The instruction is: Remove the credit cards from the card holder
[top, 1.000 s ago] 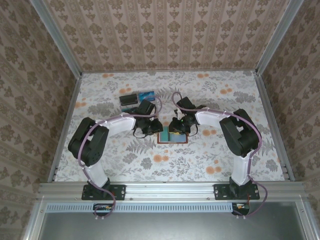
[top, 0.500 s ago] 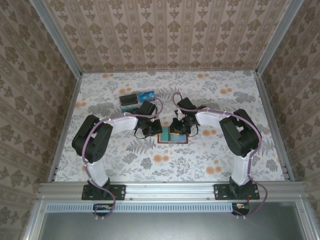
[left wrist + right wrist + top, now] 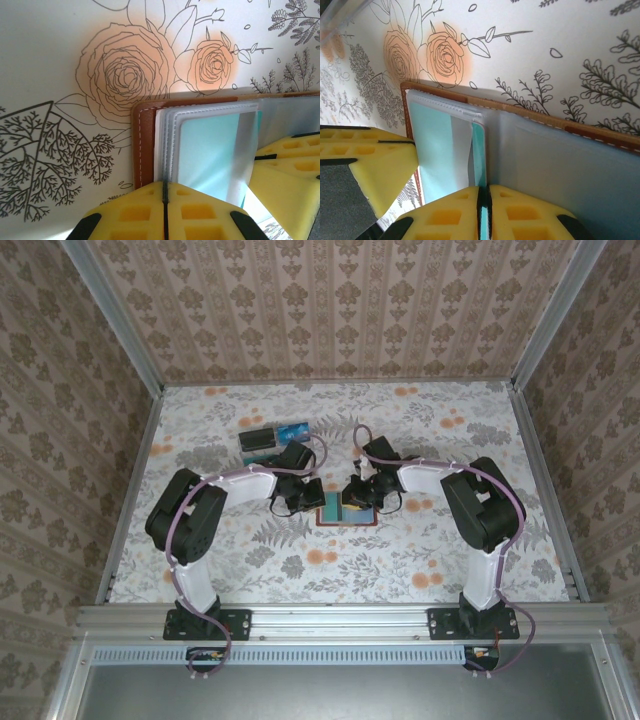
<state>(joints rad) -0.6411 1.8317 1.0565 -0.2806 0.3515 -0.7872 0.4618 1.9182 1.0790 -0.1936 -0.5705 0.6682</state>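
card holder (image 3: 347, 515) — brown, lying open | teal credit card (image 3: 212, 150) — inside clear sleeve

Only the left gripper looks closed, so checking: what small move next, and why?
Probably ease the right gripper back: its slightly open fingers are around the teal card's edge, while the left gripper, shut at the card holder, seems to anchor it.

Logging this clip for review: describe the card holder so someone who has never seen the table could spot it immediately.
On the flower-printed table, look at the middle, where the left pincer and right pincer meet. The card holder lies open under them. Its brown leather rim and clear sleeves over a teal card set it apart from the dark and blue items farther back left.
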